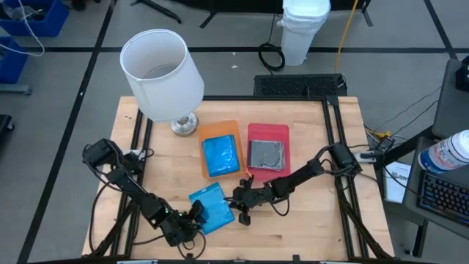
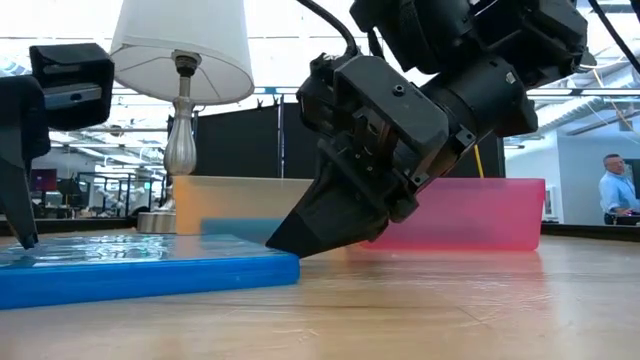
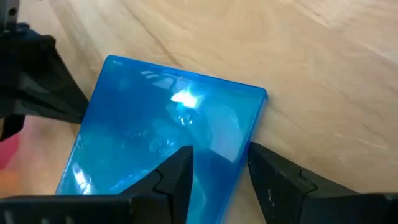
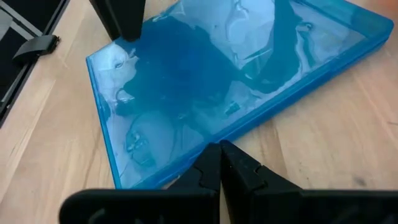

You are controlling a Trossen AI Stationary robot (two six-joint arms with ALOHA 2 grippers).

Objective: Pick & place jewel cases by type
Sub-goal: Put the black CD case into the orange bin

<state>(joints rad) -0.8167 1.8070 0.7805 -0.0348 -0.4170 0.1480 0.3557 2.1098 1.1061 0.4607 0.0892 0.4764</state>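
Wooden table, both arms low over one blue case.
Left gripper straddles its corner (fingers apart); right gripper pressed together at its edge.

Nothing to read anywhere here. The blue case carries no label or print, only glare on its lid. The orange tray and red tray are plain, and the lampshade is blank. The bottle at the right edge shows markings, too small to make out.
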